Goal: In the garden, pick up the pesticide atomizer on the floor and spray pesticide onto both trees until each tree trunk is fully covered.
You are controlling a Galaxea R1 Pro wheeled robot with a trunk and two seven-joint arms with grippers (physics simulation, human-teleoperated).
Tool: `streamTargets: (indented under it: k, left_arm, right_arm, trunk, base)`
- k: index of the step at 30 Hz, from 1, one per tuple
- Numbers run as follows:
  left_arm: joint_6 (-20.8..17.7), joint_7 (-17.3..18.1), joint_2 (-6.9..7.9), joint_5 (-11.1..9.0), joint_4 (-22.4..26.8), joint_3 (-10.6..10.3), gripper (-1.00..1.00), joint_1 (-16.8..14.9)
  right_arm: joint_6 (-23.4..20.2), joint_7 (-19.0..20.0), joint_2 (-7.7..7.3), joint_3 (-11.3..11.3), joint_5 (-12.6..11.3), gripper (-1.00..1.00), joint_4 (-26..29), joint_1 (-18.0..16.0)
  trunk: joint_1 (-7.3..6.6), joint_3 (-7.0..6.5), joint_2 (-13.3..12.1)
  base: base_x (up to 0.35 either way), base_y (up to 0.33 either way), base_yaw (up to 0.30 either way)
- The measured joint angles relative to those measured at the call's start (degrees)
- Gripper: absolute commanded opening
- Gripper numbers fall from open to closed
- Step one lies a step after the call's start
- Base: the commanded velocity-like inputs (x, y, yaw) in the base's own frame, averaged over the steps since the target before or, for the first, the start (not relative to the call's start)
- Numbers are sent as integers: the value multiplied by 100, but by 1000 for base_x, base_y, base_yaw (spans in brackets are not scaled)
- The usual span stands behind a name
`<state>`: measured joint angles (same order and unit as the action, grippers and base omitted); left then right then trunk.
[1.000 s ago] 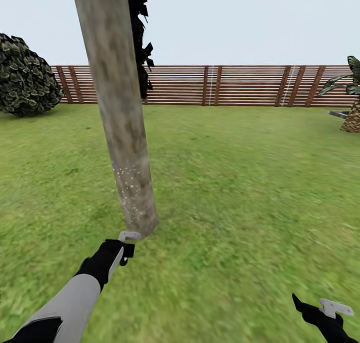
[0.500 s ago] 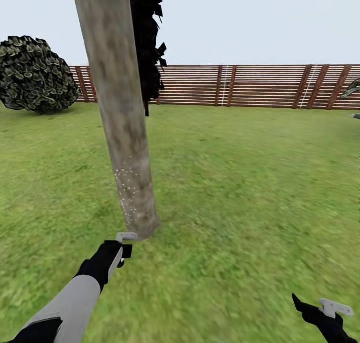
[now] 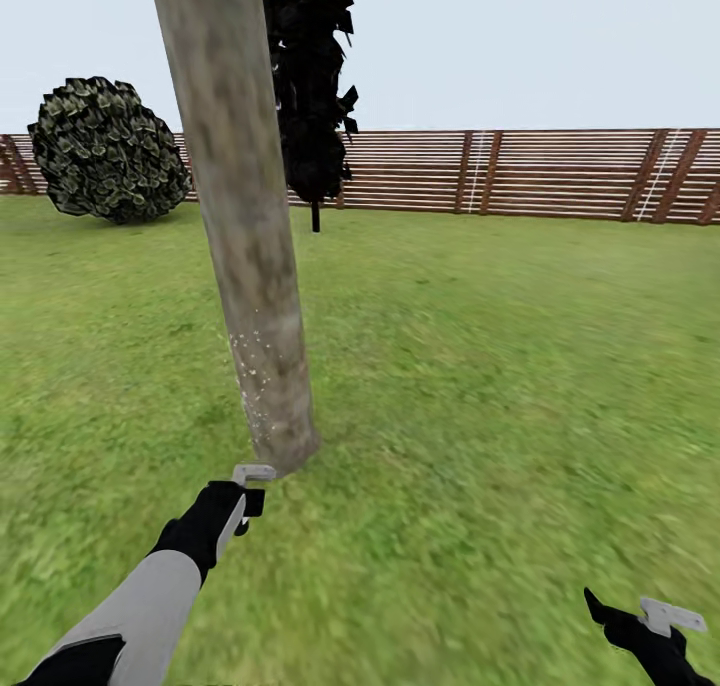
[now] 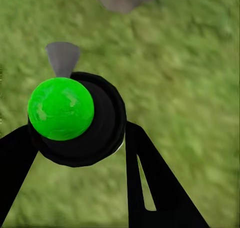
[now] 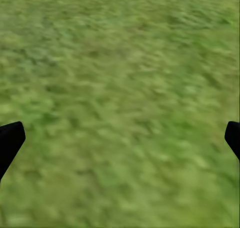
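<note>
Grey-brown trunk: tree trunk stands just ahead of your left pincer, base nearly touching the tip in head view.
Left pincer: clamped on the pesticide atomizer, black round body w/ a green cap facing the wrist cam, held between the two black fingers. Grey nozzle part pokes out toward the trunk base.
Right pincer: low, well apart from the trunk, jaws spread wide over bare grass, holding nothing.
Pesticide: whitish specks only on the lower trunk, just above your left pincer. Upper trunk looks bare.
Step (my read): you're mid-spray on this tree, coverage partial. No second thick trunk in sight.
Risk 1: nozzle sits low near the foot; if you fire from there, mist prob. lands on grass or the same low patch, not higher up. Raise the pincer first.
Risk 2: pincer v. close to the trunk; lifting straight up could bump the bark & twist the atomizer in the grip.
Risk 3: far side of trunk hidden from you, can't tell if covered; leaving early = incomplete.
Background: slat fence, round bush, black-leaved tree all well beyond; ignore.
</note>
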<state>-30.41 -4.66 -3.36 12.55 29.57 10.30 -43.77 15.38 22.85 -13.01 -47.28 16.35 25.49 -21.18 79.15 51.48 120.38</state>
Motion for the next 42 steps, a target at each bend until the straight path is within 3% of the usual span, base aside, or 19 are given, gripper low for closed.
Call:
streamTargets:
  k: [7, 25, 42]
  left_arm:
    - [29, 0, 69, 22, -3, 7, -100, 0]
    - [97, -7, 29, 9, -4, -11, -100, 0]
    - [97, -9, 20, 10, -4, -2, -100, 0]
  right_arm:
    - [0, 0, 0, 0, 0, 100, 0, 0]
    - [0, 0, 0, 0, 0, 100, 4, 0]
    - [0, 0, 0, 0, 0, 100, 0, 0]
  trunk:
    - [0, 0, 0]
    - [0, 0, 0]
    - [0, 0, 0]
  base:
    - [141, -271, 274]
    - [111, -268, 76]
    - [10, -275, 235]
